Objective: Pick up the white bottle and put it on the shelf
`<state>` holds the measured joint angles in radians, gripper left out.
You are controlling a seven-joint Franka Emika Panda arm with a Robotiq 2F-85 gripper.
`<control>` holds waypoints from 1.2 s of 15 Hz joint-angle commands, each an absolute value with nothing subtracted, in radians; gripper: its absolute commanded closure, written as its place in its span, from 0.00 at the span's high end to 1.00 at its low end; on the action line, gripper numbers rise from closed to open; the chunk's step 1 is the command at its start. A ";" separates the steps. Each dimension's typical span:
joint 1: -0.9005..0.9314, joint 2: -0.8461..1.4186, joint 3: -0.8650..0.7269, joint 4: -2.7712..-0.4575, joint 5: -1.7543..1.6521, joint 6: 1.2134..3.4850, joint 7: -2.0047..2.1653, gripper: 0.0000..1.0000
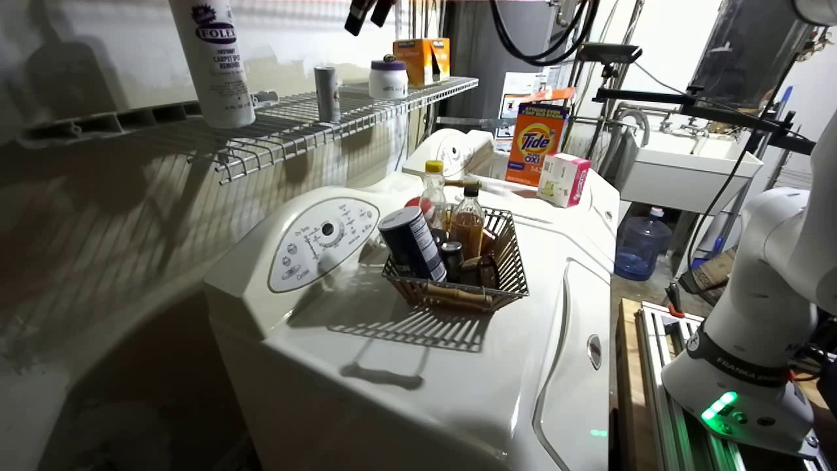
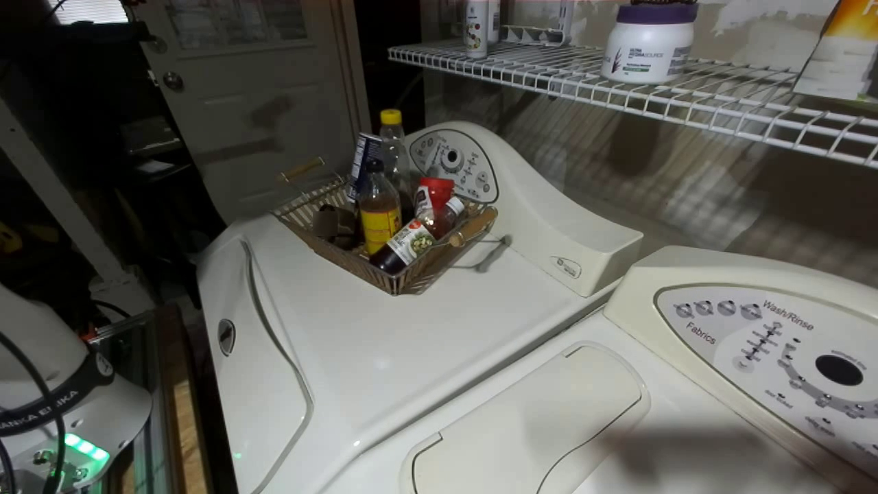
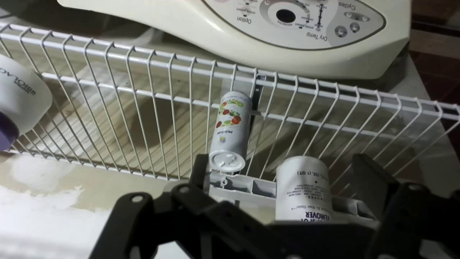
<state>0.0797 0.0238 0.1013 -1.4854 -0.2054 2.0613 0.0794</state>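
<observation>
The white bottle (image 1: 327,95) is a small slim cylinder standing upright on the wire shelf (image 1: 288,145). In the wrist view the white bottle (image 3: 230,126) shows a white cap and small fruit pictures on its side. It also shows in an exterior view (image 2: 475,29) near the shelf's end. The shelf has white parallel rods in the wrist view (image 3: 143,77) and in an exterior view (image 2: 583,96). My gripper (image 1: 367,23) is above the shelf, apart from the bottle. In the wrist view my gripper's fingers (image 3: 284,167) are spread wide with nothing held.
A tall labelled bottle (image 1: 219,72) stands at the shelf's near end. A purple-lidded jar (image 1: 388,80) and an orange box (image 1: 418,60) stand farther along. A grey plastic strip (image 3: 248,185) lies along the wall. A full wire basket (image 1: 516,261) sits on the dryer below.
</observation>
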 commanded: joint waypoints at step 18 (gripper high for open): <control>0.071 -0.228 0.097 -1.835 -0.176 2.071 0.084 1.00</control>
<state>0.0776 -0.2292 0.0908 -1.8385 -0.1778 2.0737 0.0847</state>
